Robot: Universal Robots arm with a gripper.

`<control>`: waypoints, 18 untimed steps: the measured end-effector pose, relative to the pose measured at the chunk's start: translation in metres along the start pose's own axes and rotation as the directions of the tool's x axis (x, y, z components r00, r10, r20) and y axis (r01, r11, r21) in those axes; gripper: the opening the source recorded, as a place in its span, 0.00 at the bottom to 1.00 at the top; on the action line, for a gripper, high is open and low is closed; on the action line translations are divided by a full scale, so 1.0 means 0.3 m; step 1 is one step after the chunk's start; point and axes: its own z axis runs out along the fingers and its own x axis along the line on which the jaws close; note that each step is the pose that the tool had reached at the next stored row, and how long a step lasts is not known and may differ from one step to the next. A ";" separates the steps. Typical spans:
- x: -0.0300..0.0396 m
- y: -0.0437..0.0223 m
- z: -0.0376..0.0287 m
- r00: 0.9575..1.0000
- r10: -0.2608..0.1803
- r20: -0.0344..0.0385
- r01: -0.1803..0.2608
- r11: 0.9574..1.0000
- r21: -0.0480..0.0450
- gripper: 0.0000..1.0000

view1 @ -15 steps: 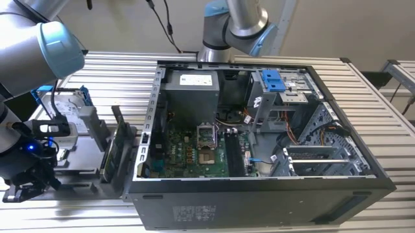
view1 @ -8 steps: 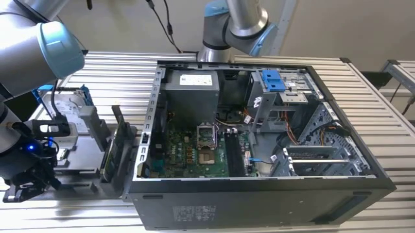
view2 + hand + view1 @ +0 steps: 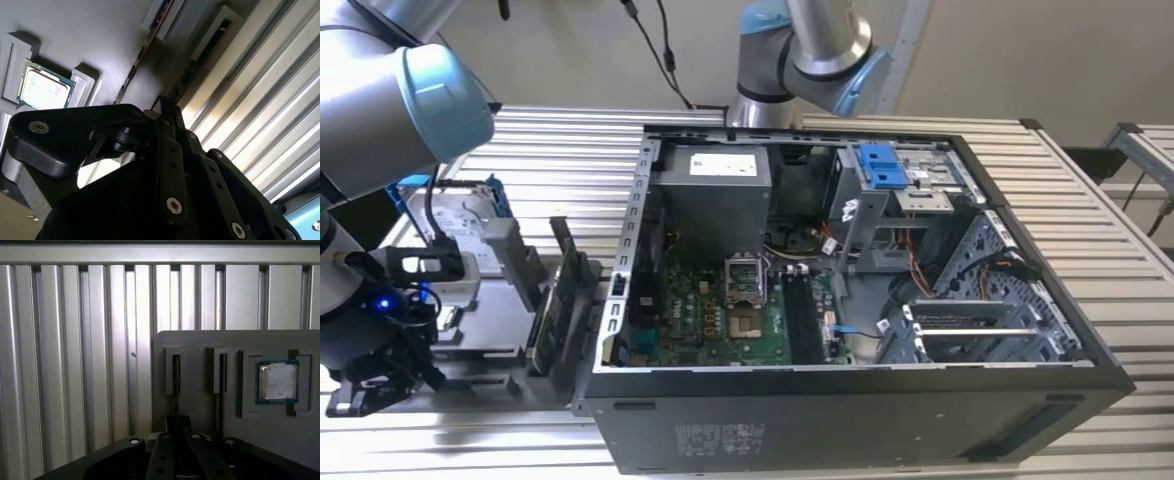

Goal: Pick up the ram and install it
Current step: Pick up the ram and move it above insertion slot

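Observation:
The ram (image 3: 176,385) is a thin dark stick standing on edge in a slot of the grey holder tray (image 3: 200,340), the slot farther from the processor chip (image 3: 277,382). In the second wrist view the ram (image 3: 200,60) runs straight to my gripper (image 3: 165,102). My gripper (image 3: 178,424) sits at the stick's near end, shut on it, and the stick still rests in its slot. In the exterior view my gripper (image 3: 367,392) hangs low at the tray's (image 3: 474,345) near end, on that view's left.
A second thin stick (image 3: 221,385) fills the neighbouring slot. Upright cards (image 3: 560,300) and a hard drive with blue bracket (image 3: 454,225) stand on the tray. The open computer case (image 3: 854,400) with its green motherboard (image 3: 720,320) lies to the exterior view's right. Another arm (image 3: 801,50) reaches in behind it.

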 end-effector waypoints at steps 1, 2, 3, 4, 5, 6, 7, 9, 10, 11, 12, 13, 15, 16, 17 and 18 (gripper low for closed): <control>0.000 0.000 -0.001 1.000 0.000 0.000 0.000 1.000 0.000 0.14; 0.000 0.000 -0.004 1.000 0.000 0.000 0.000 1.000 0.000 0.14; 0.000 0.000 -0.006 1.000 0.000 0.000 0.000 1.000 0.000 0.14; 0.000 0.000 -0.008 1.000 0.000 0.000 0.000 1.000 0.000 0.14; 0.000 0.000 -0.012 1.000 0.000 0.000 0.000 1.000 0.000 0.14; -0.001 0.000 -0.015 1.000 0.000 0.000 0.000 1.000 0.000 0.14; -0.001 0.000 -0.019 1.000 0.000 0.000 0.000 1.000 0.000 0.14; -0.001 0.000 -0.028 1.000 0.000 0.000 0.000 1.000 0.000 0.14; -0.001 0.000 -0.033 1.000 0.000 0.000 0.000 1.000 0.000 0.14; -0.002 0.000 -0.038 1.000 0.000 0.000 0.000 1.000 0.000 0.14; -0.002 0.000 -0.042 1.000 0.000 0.000 0.000 1.000 0.000 0.14; -0.002 0.000 -0.047 1.000 0.000 0.000 0.000 1.000 0.000 0.14; -0.002 0.000 -0.053 1.000 0.000 0.000 0.000 1.000 0.000 0.14; -0.002 0.000 -0.056 1.000 0.000 0.000 0.000 1.000 0.000 0.14; -0.002 0.000 -0.059 1.000 0.000 0.000 0.000 1.000 0.000 0.14; -0.003 0.000 -0.063 1.000 0.000 0.000 0.000 1.000 0.000 0.14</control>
